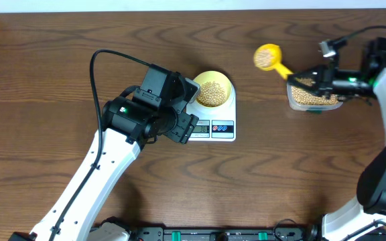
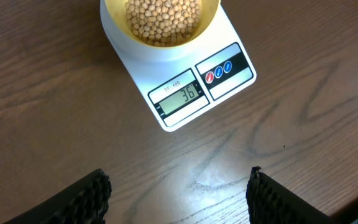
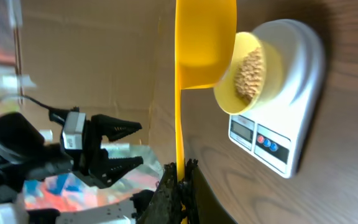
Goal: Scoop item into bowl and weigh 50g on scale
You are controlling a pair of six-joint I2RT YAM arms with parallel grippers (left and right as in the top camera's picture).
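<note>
Beans [image 2: 163, 18] fill bowl [image 2: 112, 18] on scale [image 2: 143, 78], reading 36. Right tool [image 3: 182, 174] clamps loaded scoop [image 1: 268, 57] off scale's right side; left tool [image 2: 178, 183] wide, empty, before scale. Dumping all risks overshoot, spills.

The whole tabletop [image 1: 45, 80] is viewed straight down from the fixed overhead camera, the scale [image 2: 188, 68] and bowl [image 2: 112, 15] are framed steeply and closely from the left wrist, and the same pair, shared by all views, is seen farther off, rolled sideways, from the right wrist.
</note>
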